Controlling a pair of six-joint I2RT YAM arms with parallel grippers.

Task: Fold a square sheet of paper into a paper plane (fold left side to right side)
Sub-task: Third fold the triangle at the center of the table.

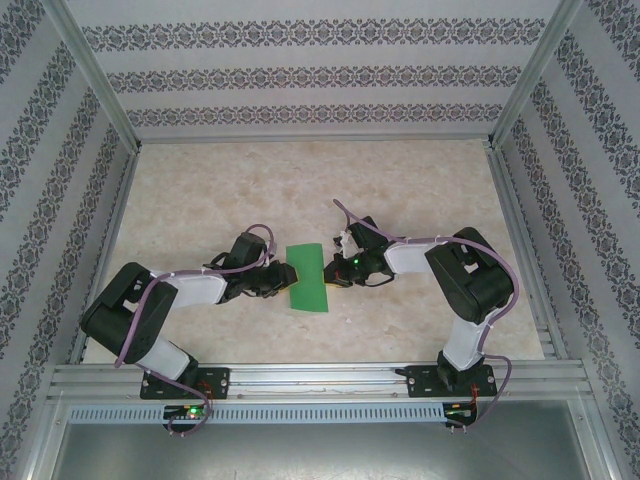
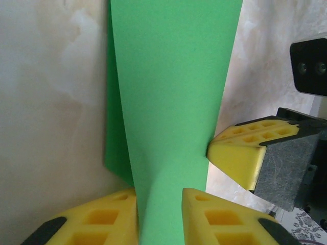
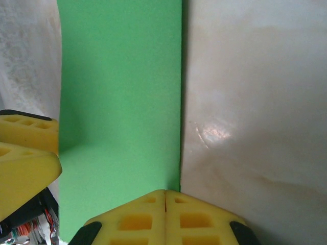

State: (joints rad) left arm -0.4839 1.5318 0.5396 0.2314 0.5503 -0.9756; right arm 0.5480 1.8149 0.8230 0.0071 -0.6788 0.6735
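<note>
The square sheet of paper [image 1: 308, 278] lies bright green on the table between my two grippers, folded into a narrow upright rectangle. My left gripper [image 1: 281, 276] is at its left edge. In the left wrist view its yellow jaws [image 2: 159, 196] stand a little apart, and a raised flap of the paper [image 2: 173, 92] runs down into the gap between them. My right gripper [image 1: 338, 270] is at the paper's right edge. Its jaws [image 3: 165, 193] are shut, tips resting at the edge of the paper [image 3: 120, 102]. No paper plane shape shows.
The marbled tabletop [image 1: 420, 190] stretches beyond the paper and to both sides. Patterned walls and aluminium posts [image 1: 95, 75] enclose it. A metal rail [image 1: 320, 378] carries both arm bases along the near edge.
</note>
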